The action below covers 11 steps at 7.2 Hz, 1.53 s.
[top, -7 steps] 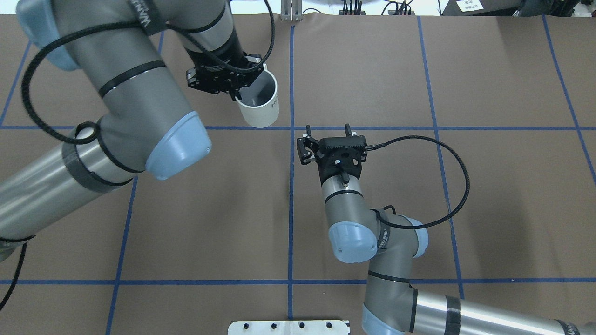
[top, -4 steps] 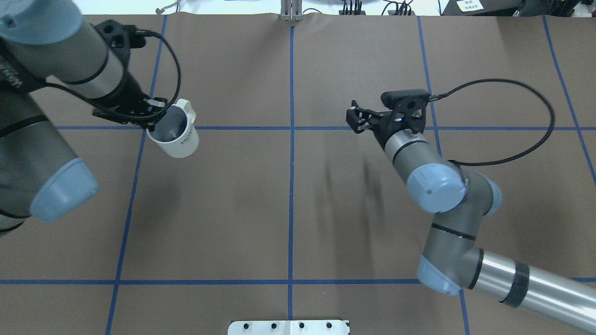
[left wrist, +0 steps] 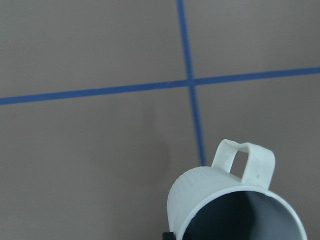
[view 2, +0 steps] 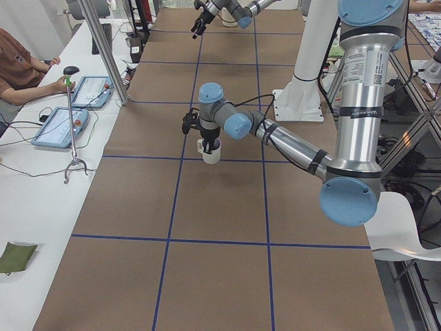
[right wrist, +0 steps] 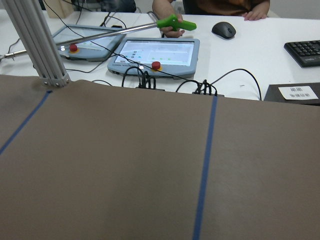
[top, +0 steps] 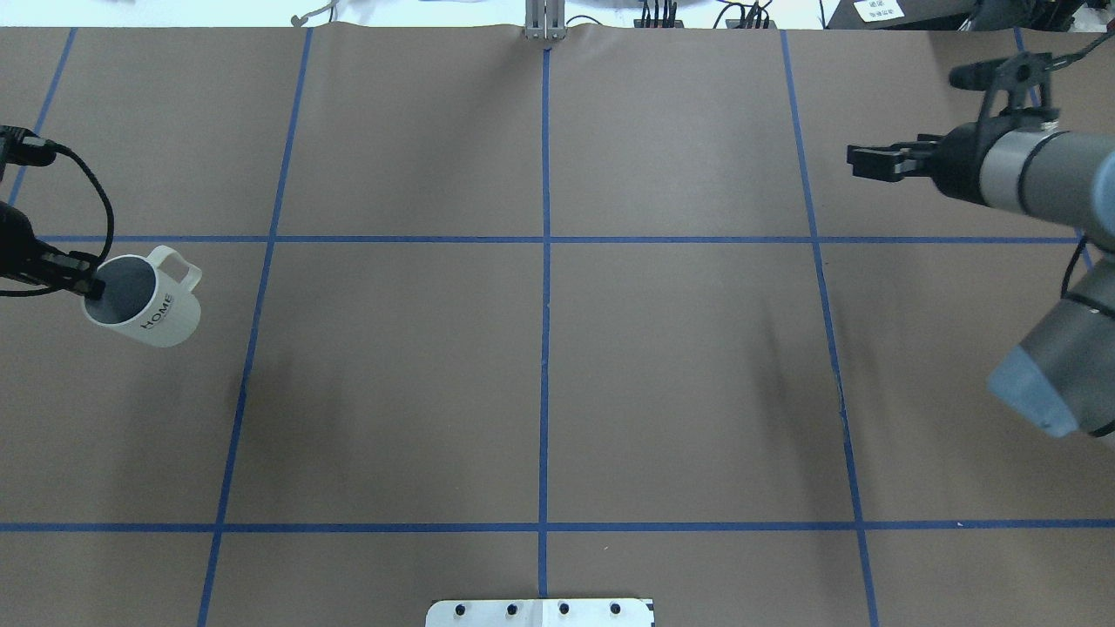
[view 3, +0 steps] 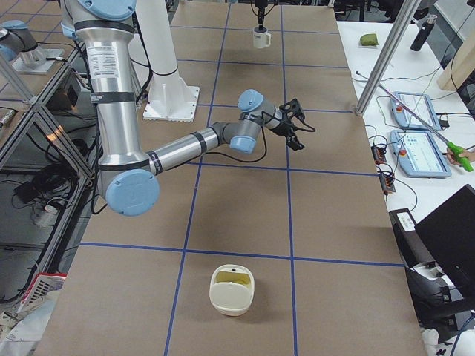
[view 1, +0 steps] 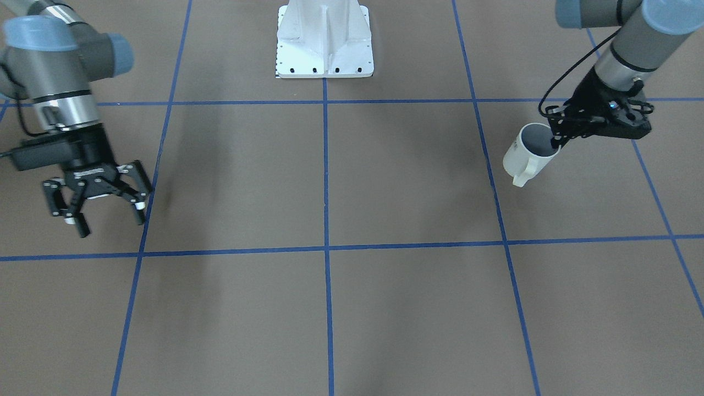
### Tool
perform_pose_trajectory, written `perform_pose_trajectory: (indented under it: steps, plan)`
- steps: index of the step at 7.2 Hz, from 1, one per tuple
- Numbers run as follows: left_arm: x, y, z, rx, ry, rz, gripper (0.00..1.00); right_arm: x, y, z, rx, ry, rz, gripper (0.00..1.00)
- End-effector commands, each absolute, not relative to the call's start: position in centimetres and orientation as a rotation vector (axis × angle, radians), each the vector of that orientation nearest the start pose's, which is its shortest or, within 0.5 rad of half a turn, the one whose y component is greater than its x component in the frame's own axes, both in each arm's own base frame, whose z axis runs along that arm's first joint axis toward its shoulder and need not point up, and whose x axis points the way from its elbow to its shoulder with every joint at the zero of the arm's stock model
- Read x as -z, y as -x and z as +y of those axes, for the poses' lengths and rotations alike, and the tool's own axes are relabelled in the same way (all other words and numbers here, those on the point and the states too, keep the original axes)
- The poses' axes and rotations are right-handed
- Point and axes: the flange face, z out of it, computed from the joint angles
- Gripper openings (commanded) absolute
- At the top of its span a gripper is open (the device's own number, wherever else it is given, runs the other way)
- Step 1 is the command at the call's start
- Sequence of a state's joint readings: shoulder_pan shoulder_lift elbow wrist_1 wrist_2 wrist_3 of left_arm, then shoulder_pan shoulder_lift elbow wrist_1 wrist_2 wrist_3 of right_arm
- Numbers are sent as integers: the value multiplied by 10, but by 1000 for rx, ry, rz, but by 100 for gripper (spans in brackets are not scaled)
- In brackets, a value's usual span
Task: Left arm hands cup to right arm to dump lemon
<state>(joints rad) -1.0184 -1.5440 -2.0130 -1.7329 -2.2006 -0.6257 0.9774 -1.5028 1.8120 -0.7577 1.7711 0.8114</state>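
The left gripper [view 1: 556,140] pinches the rim of the cup [top: 144,300], holding it tilted above the table [top: 540,366] near its left edge. The right gripper [view 1: 108,217] hangs spread open near the right edge, well apart from the cup.

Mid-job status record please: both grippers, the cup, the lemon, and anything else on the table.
left gripper: shut on the rim of the cup
cup: tilted, held above the table, handle free
right gripper: open, empty, far from cup
lemon: not seen in the part of the cup's inside that shows
container: cream, on the table at its end on the robot's right, something yellowish inside
handover: done
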Motion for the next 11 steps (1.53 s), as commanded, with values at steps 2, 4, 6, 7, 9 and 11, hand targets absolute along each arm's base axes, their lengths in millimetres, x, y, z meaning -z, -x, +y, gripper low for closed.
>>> perform_pose_trajectory:
  steps: [2, 4, 6, 7, 9, 11]
  plan:
    - [-505, -165, -434, -143, -90, 818, 0, -503, 69, -490, 85, -458, -874, 100]
    - [-526, -165, -438, -151, -80, 807, 0, -554, 52, -460, 164, -377, -809, 100]
    - [-541, -165, -442, -137, -61, 789, 0, -561, 51, -453, 161, -364, -806, 100]
    - [-546, -164, -448, -123, -56, 784, 0, -558, 51, -453, 165, -371, -811, 100]
    - [-567, -160, -452, -105, -29, 770, 55, -557, 52, -452, 171, -363, -829, 100]
    - [-539, -126, -468, -51, -87, 826, 100, -553, 46, -451, 163, -365, -845, 100]
